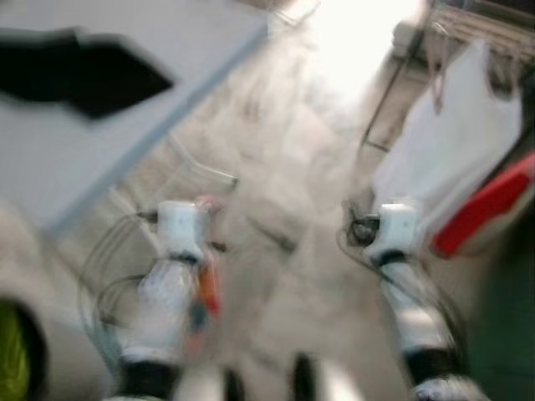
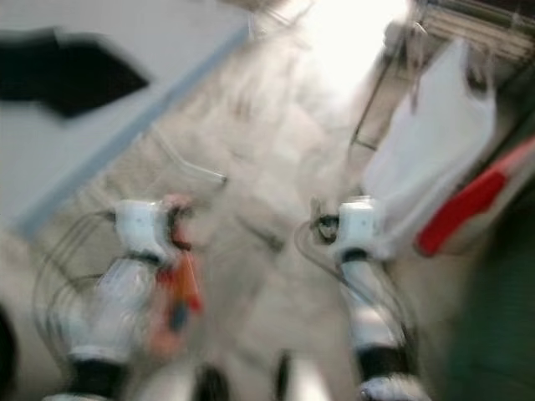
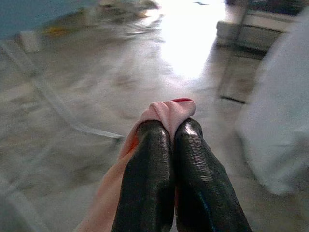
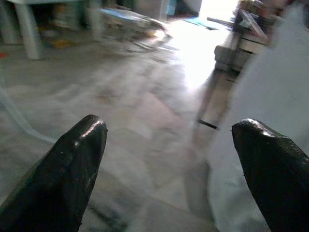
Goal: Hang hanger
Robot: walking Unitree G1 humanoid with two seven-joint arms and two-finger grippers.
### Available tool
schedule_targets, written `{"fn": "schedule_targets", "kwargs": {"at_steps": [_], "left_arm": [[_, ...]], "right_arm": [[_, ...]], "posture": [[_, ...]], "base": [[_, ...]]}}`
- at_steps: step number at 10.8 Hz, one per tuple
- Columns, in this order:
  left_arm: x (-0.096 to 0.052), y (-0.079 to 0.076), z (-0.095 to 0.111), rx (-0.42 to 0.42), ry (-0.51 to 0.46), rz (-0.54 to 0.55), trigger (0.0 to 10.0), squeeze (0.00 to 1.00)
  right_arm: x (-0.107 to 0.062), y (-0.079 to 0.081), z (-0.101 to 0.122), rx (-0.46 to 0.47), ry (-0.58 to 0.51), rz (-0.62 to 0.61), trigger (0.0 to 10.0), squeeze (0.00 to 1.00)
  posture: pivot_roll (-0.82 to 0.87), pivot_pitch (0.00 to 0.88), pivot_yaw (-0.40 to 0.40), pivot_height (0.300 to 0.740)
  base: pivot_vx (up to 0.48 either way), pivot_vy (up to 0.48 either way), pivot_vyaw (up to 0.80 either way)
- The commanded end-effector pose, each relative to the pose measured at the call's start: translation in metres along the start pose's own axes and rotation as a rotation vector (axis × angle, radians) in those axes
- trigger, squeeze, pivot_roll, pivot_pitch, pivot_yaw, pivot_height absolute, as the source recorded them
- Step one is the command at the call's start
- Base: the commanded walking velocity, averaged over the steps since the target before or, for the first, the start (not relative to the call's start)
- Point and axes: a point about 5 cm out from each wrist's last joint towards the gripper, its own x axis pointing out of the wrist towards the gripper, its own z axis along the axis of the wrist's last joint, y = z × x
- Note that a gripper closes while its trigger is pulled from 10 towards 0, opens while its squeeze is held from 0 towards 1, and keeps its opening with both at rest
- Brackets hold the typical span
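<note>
Both eye views are blurred by motion. My left gripper (image 3: 171, 126) is shut on a soft pink item (image 3: 169, 108) whose tip pokes out above the fingertips. It trails back along my left arm as a pink and orange strip (image 1: 209, 288); I cannot tell whether it is a hanger. My right gripper (image 4: 169, 140) is open, with only floor between its fingers. It is held low in front of me, close to a white garment (image 1: 456, 159) that hangs at the right.
A grey table (image 1: 125, 150) with a black thing (image 1: 84, 79) on it stands at my left. The garment hangs on a dark metal rack (image 1: 386, 92), with a red-edged object (image 1: 485, 205) beside it. Pale stone floor (image 1: 292, 192) with strong glare lies ahead.
</note>
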Motion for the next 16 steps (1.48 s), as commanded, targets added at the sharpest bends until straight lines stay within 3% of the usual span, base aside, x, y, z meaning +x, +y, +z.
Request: {"fn": "schedule_targets", "kwargs": {"at_steps": [1, 4, 8, 10, 13, 16], "left_arm": [[-0.001, 0.012, 0.004, 0.021, -0.018, 0.028, 10.0, 0.0], [0.001, 0.012, 0.005, 0.024, -0.018, 0.029, 10.0, 0.0], [-0.015, 0.016, -0.007, 0.014, 0.012, 0.059, 10.0, 0.0], [-0.015, 0.016, -0.008, -0.003, 0.026, 0.081, 10.0, 0.0], [-0.015, 0.02, -0.006, 0.022, 0.023, 0.123, 10.0, 0.0], [-0.017, 0.014, -0.008, 0.024, 0.019, 0.152, 10.0, 0.0]], "right_arm": [[-0.002, 0.008, -0.001, 0.01, -0.005, 0.024, 10.0, 0.0], [-0.004, 0.012, -0.003, 0.009, -0.002, 0.042, 10.0, 0.0], [-0.006, 0.01, -0.004, 0.005, 0.001, 0.047, 10.0, 0.0], [-0.006, 0.013, -0.004, 0.004, 0.005, 0.063, 10.0, 0.0], [-0.008, 0.011, -0.005, -0.002, 0.009, 0.068, 10.0, 0.0], [-0.011, 0.013, -0.01, 0.005, 0.028, 0.071, 10.0, 0.0]], "posture": [[-0.02, 0.182, 0.018, 0.74], [-0.01, 0.187, 0.012, 0.74], [-0.01, 0.2, 0.007, 0.74], [-0.01, 0.208, -0.002, 0.74], [-0.01, 0.215, -0.012, 0.74], [-0.01, 0.205, -0.016, 0.74]], "base": [[0.356, 0.319, -0.8], [0.36, 0.316, -0.8], [0.381, 0.292, -0.65], [0.373, 0.3, -0.44], [0.084, 0.447, 0.0], [0.0, 0.0, 0.0]]}}
